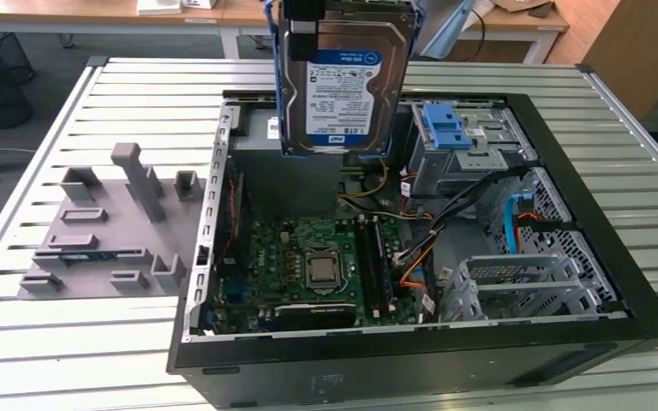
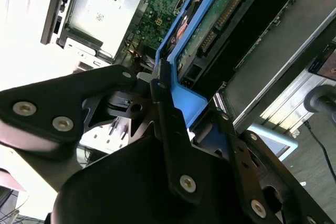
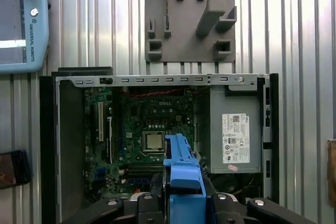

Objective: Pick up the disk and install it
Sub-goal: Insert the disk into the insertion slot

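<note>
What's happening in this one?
The arm's gripper is shut on the disk, clamping it by its blue rail frame and holding it upright in the air above the open computer case. The disk is not yet seated in any bay. The motherboard lies exposed below.

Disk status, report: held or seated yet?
Gripper shut on disk, at its blue rail. Disk upright above open computer case, not installed. Cables by drive cage.

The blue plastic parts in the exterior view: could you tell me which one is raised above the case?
The blue rail frame around the disk, upright above the computer case; the blue latch and blue strip sit inside it.
</note>
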`<action>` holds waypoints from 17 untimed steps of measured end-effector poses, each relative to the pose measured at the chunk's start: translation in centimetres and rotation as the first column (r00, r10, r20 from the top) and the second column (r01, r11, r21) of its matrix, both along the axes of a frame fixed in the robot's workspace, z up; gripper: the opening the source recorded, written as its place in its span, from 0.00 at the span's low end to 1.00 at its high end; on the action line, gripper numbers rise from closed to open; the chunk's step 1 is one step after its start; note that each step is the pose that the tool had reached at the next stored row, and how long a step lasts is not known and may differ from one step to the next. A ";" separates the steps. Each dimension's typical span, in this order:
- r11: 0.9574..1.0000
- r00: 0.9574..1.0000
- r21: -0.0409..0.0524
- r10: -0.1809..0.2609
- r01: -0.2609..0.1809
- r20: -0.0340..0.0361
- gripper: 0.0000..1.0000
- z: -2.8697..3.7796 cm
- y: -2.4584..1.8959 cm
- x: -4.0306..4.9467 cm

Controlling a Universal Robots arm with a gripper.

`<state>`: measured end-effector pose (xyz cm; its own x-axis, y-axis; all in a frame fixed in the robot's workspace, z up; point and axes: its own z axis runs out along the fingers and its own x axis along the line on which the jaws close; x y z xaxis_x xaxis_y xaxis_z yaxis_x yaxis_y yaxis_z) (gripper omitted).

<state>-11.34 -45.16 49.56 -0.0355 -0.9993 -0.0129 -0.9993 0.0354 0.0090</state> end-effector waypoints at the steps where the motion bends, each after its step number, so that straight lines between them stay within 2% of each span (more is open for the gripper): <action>1: 1.000 1.000 0.000 0.000 0.000 0.000 0.37 -0.01 -0.06 0.04; 8: 1.000 1.000 0.000 0.000 0.000 0.000 0.37 -0.05 -0.11 1.35; 17: 1.000 1.000 0.000 0.000 0.000 0.000 0.37 -0.06 -0.11 1.43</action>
<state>-9.91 -45.27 49.50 -0.0355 -0.9993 -0.0128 -0.9993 0.0354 0.0090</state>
